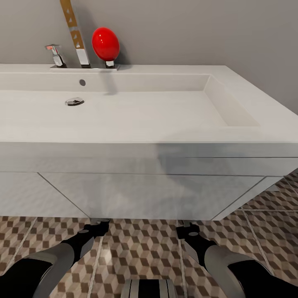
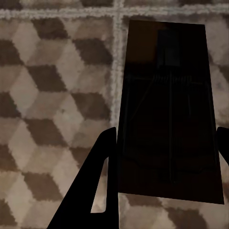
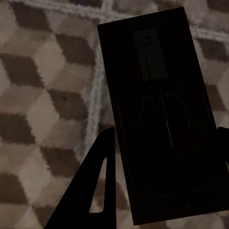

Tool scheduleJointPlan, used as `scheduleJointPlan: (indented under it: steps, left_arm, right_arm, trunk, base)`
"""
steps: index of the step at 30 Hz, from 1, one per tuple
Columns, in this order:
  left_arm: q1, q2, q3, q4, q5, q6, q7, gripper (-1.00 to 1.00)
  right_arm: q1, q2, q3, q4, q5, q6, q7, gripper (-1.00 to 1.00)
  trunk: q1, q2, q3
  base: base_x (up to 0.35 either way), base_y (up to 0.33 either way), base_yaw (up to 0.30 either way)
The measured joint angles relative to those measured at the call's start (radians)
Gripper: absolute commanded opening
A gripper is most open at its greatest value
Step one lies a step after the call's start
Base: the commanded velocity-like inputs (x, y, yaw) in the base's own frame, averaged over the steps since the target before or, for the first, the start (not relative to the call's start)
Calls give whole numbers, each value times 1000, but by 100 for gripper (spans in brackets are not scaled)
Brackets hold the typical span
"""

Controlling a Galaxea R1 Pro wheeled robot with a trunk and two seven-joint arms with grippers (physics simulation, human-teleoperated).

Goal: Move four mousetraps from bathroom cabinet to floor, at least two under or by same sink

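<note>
A dark-brown mousetrap (image 2: 167,95) sits between the fingers of my left gripper (image 2: 167,138), just above the cube-pattern bathroom floor (image 2: 52,95). My right gripper (image 3: 167,138) is shut on a second mousetrap (image 3: 152,95) whose spring and metal plate show, also close over the tiles. In the head view both grippers, left (image 1: 99,227) and right (image 1: 187,228), hang low at the foot of the white vanity (image 1: 145,194), right below the sink (image 1: 231,78). The traps themselves are too small to make out there. The cabinet is in view.
A chrome tap (image 1: 56,54), a tall patterned spout (image 1: 76,35) and a red egg-shaped object (image 1: 105,43) stand at the back of the basin. The vanity front rises directly ahead of both arms. Tiled floor (image 1: 273,223) extends to the right.
</note>
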Motion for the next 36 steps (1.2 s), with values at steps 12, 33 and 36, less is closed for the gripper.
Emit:
scheduleJointPlan:
  steps: [12, 33, 36]
  left_arm:
    - [0, 3, 0, 2, 3, 2, 0, -100]
    - [34, 24, 0, 2, 5, 5, -7, -100]
    - [38, 27, 1, 2, 5, 2, -9, -100]
  right_arm:
    - [0, 0, 0, 3, -1, 3, 0, -100]
    - [17, 3, -1, 20, -4, 2, -1, -100]
    - [24, 3, -1, 20, -4, 0, 0, -100]
  trunk:
    - [0, 0, 0]
    - [0, 0, 0]
    - [0, 0, 0]
  base:
    - [0, 0, 0]
    - [0, 0, 0]
    - [0, 0, 0]
